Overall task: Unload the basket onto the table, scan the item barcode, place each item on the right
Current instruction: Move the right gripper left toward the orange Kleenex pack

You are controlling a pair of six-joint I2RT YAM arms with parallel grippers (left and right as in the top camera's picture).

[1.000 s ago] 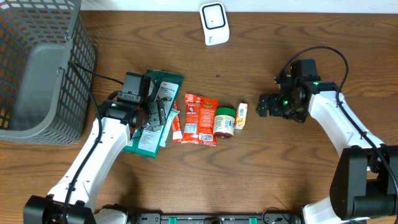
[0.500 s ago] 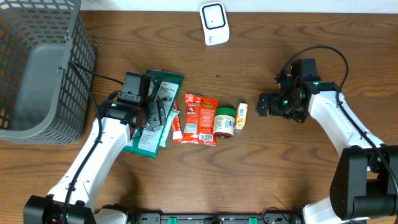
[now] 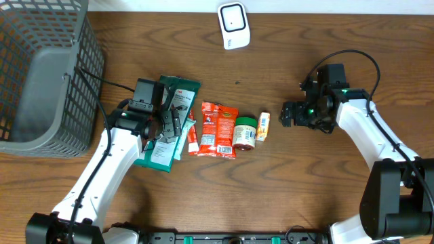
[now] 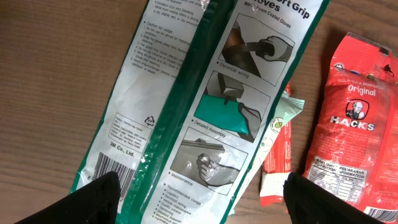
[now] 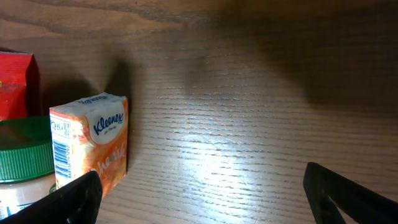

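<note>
1. Bench (image 3: 285, 190): brown wood grain, carrying every item listed here.
2. Basket (image 3: 41, 81): grey mesh, at the bench's far left corner, well apart from the row of goods.
3. Left gripper (image 3: 171, 123): poised directly over the glove packet (image 4: 249, 93), jaws spread wide and holding nothing. In the wrist view its two dark fingertips flanked the packet's lower part. Whether they touched the wrapper could not be told.
4. Right gripper (image 3: 290, 114): jaws spread wide, empty. It was low over bare wood, near the right end of the row but apart from it.
5. Glove packet: flat, green and white, printed "Comfort Grip" with pictures of gloves in use. It lay tilted on the bench at the left end of the row. A barcode (image 4: 115, 169) showed on its white panel, close to the left gripper's left fingertip.
6. Hacks packet (image 3: 218, 129): red, flat, lying near the glove packet on its right.
7. White scanner (image 3: 234, 26): at the far edge of the bench, well apart from both grippers and from the row.
8. Jar (image 3: 245, 132): green lid, just beside the Hacks packet's right edge.
9. Sachet (image 3: 192, 133): narrow, red and white, between the glove packet and the Hacks packet.
10. Kleenex pack (image 5: 93, 140): orange and white, at the right end of the row beside the jar. A small barcode faced the right gripper.
</note>
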